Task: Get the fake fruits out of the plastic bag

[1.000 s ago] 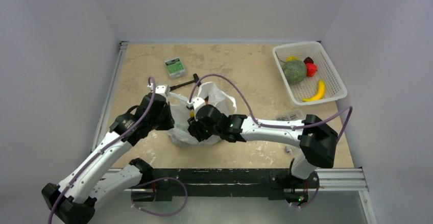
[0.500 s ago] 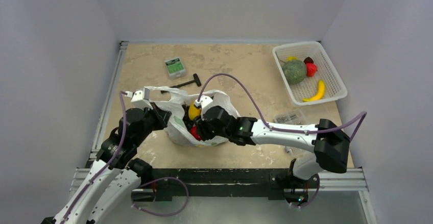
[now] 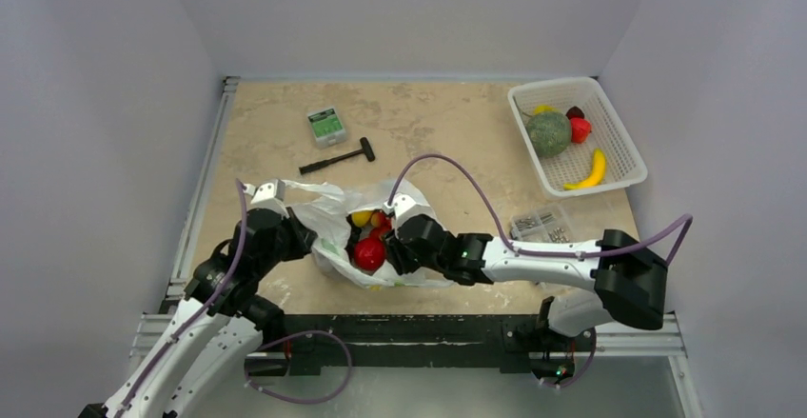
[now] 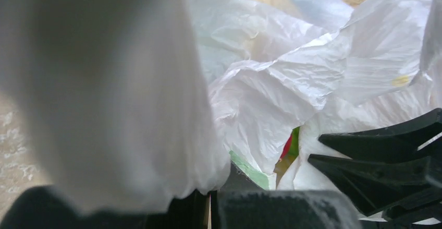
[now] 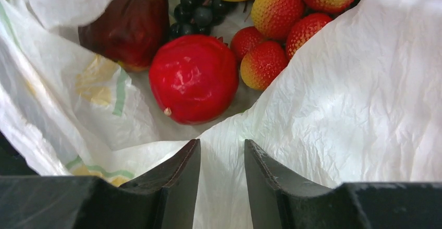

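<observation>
The white plastic bag (image 3: 333,213) lies on the table in the top view with its mouth spread. Inside it show a red apple (image 3: 369,253), a yellow fruit (image 3: 361,218) and strawberries (image 3: 382,220). My left gripper (image 3: 301,237) is shut on the bag's left edge. In the left wrist view the film (image 4: 271,93) drapes over the closed jaws of the gripper (image 4: 211,197). My right gripper (image 3: 394,247) is at the bag's right edge. Its jaws stand a little apart over the film (image 5: 333,109), and the gripper (image 5: 222,148) points at the apple (image 5: 194,77), strawberries (image 5: 273,10), dark grapes (image 5: 195,7) and a dark red fruit (image 5: 130,25).
A white basket (image 3: 623,166) at the back right holds a green melon (image 3: 549,134), a banana (image 3: 595,169) and red fruit. A black hammer (image 3: 338,159) and a green-labelled box (image 3: 325,125) lie behind the bag. A clear box of screws (image 3: 541,220) sits to the right.
The right gripper has moved to the right at the bag. It went from held upright to lying spread open, and the fruits now show.
</observation>
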Robot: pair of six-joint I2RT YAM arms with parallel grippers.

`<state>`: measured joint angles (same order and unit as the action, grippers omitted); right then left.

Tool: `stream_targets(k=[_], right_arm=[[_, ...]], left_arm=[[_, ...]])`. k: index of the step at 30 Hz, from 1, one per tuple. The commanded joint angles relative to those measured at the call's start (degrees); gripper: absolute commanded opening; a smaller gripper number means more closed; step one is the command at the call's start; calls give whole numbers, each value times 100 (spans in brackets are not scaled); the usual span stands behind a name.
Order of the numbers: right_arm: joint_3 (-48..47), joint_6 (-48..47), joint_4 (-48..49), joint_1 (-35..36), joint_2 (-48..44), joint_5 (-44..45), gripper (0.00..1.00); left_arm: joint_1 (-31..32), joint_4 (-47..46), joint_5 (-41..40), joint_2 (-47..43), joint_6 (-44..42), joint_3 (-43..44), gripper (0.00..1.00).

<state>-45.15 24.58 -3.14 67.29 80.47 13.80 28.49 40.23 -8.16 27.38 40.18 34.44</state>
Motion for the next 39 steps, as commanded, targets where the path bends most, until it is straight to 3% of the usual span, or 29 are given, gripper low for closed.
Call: stream_targets(k=[1, 6, 12, 24, 27, 33, 39], right_arm=[[-380, 124, -374, -14, 186, 224, 36], [-1006, -201, -119, -15, 213, 198, 42], [-1931, -572, -362, -31, 1244, 229, 45], [-1636, -859, -469, 52, 1776, 48, 73], [-1501, -806, -356, 65, 1839, 37, 74], [-1634, -754, -365, 65, 1876, -39, 60], [-1672, -564, -275, 66, 1868, -128, 27]], left_arm=[[-39, 524, -80, 30, 187, -43, 0], [-37, 694, -71, -178, 294, 45, 0], [-37, 749, 194, -160, 422, 138, 0], [-37, 859, 410, 32, 326, 415, 0], [-37, 966, 455, 394, 34, 817, 0], [-37, 1084, 437, 998, -706, 1338, 0], [-37, 1096, 139, 1278, -1124, 1447, 0]])
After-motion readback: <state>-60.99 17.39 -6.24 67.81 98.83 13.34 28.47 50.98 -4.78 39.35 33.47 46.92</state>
